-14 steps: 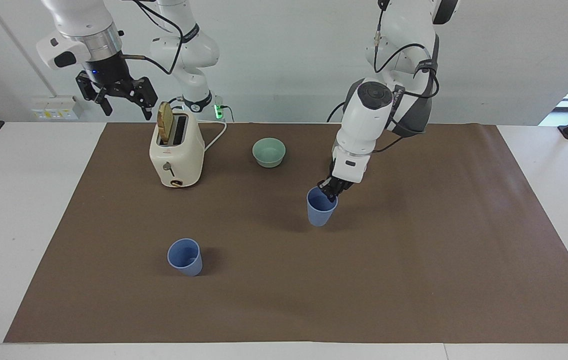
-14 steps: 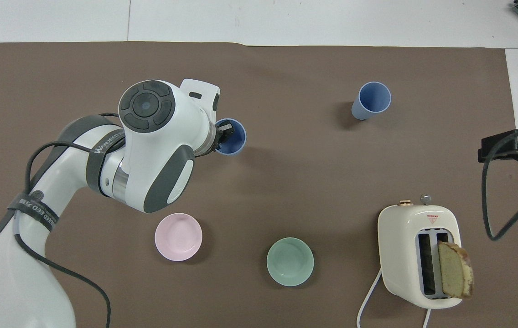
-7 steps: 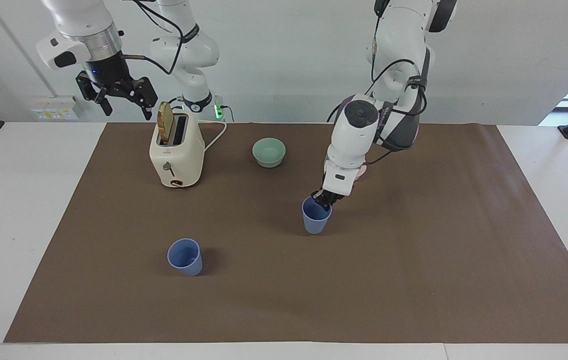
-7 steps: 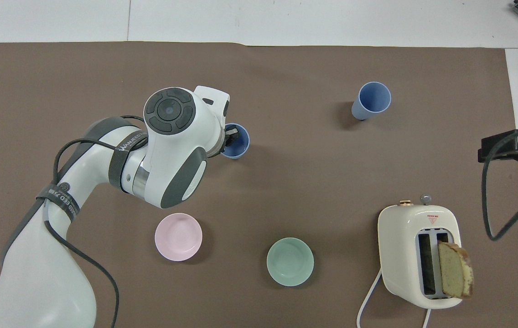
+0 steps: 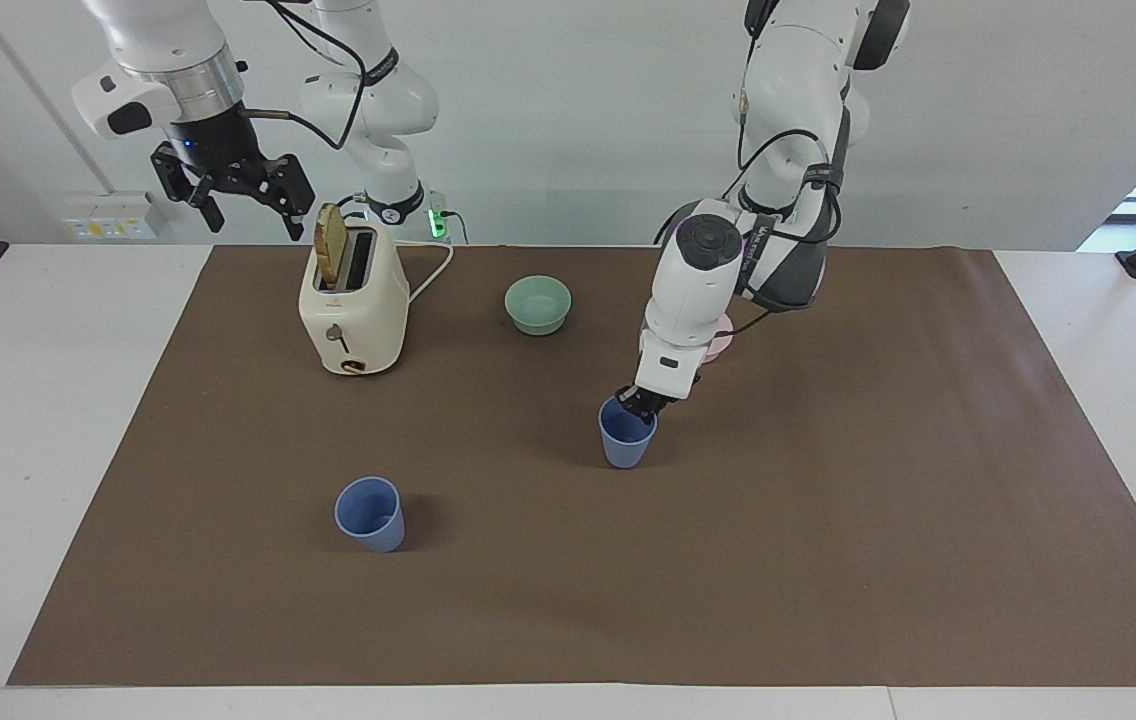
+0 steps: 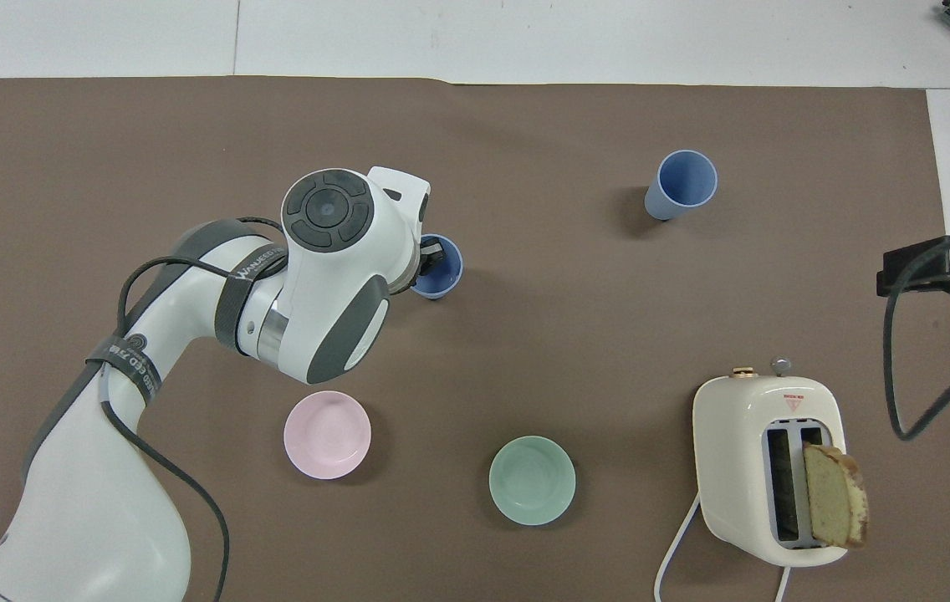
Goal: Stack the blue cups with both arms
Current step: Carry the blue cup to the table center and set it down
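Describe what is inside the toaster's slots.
One slot of the toaster holds a slice of bread that sticks up above the top. The other slot looks empty, though its depth is hidden.

Both cups, the gripped cup (image 5: 626,443) and the free cup (image 5: 369,513), are plain periwinkle blue. One bowl (image 6: 532,480) is pale green, the other bowl (image 6: 327,435) pale pink. The toaster (image 5: 353,310) is cream, its bread slice (image 6: 835,504) tan with a darker crust. A brown mat (image 5: 828,550) covers the white counter (image 5: 38,400). The arms are white with grey bands; each claw, left (image 5: 640,402) and right (image 5: 233,195), is black.
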Controlling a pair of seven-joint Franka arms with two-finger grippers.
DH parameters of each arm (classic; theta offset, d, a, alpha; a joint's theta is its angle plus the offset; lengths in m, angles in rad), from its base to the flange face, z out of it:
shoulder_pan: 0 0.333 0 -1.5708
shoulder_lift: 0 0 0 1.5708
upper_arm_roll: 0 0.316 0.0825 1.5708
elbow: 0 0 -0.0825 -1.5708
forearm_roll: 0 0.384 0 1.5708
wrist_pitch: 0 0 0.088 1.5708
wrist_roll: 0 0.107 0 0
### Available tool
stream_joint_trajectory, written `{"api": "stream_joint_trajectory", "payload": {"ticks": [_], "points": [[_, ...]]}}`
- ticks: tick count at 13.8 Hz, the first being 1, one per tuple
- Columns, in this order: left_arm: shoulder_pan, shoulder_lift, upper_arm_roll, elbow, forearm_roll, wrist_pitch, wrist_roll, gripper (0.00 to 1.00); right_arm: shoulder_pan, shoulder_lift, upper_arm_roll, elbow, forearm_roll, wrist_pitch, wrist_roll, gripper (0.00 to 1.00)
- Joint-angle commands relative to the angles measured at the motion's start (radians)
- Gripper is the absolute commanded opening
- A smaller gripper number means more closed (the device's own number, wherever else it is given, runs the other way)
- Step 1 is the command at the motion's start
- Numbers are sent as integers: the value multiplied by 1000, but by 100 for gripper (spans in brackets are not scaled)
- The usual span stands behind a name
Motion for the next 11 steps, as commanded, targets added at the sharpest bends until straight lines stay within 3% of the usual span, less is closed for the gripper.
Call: {"api": "stream_joint_trajectory", "payload": {"ticks": [1,2,3,6,11], "points": [[-6,-2,13,-9,20,28,-17,75,-22,-4,5,-1,5,13,-36,100],[-5,-2,15,-5,21,24,-17,93,-22,-4,7,-1,8,13,-36,100],[-3,-7,22,1,21,10,-14,100,-22,-4,5,-1,10,13,-36,100],[32,-42,24,38,67,-71,18,100,-22,-3,7,-1,11,15,-35,100],[109,-134,27,43,74,-155,274,100,-23,28,10,-1,1,54,-35,100]]}}
